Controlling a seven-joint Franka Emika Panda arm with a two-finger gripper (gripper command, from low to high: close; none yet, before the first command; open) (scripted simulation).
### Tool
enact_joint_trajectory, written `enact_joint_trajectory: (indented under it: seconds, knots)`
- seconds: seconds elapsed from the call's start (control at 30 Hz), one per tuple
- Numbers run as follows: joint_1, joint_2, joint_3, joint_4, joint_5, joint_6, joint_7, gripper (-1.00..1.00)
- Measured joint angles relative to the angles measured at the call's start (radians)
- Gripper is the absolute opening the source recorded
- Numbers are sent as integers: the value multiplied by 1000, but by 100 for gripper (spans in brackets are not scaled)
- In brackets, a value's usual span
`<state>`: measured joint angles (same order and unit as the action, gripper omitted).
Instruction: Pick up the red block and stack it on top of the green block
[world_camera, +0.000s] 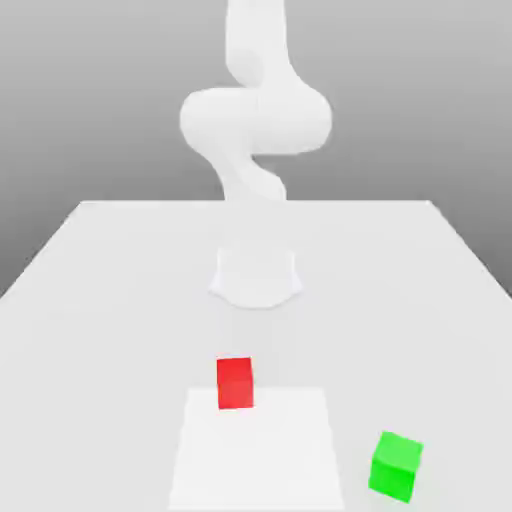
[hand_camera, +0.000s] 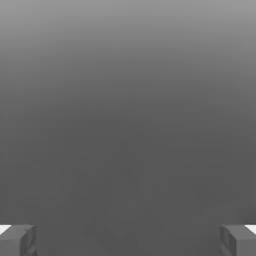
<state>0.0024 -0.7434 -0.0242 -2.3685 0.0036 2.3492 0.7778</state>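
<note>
Starting stage, by the look of it: pick-up still to do. Red block (world_camera: 235, 384) sits at the far edge of the white square (world_camera: 257, 450), near its corner on the exterior view's left. Gripper (hand_camera: 128, 241): jaws spread, nothing between. Next move likely: bring it down over red, straddle, pinch. Green block (world_camera: 396, 467), skewed, lies beyond the square's right edge in the exterior view.

Wht sq. patch (world_camera: 257, 460) (flat, it seems) on lt. grey tabletop (world_camera: 120, 340), grey bkgd.
</note>
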Motion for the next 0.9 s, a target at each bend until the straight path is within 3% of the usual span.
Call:
enact_joint_trajectory:
  seconds: [0.43,0.57,0.9]
  knots:
    - [5,371,-74,-435,-11,311,-118,0]
    - [2,557,-83,-569,-33,456,-145,0]
    - [-18,854,-28,-567,99,700,-252,0]
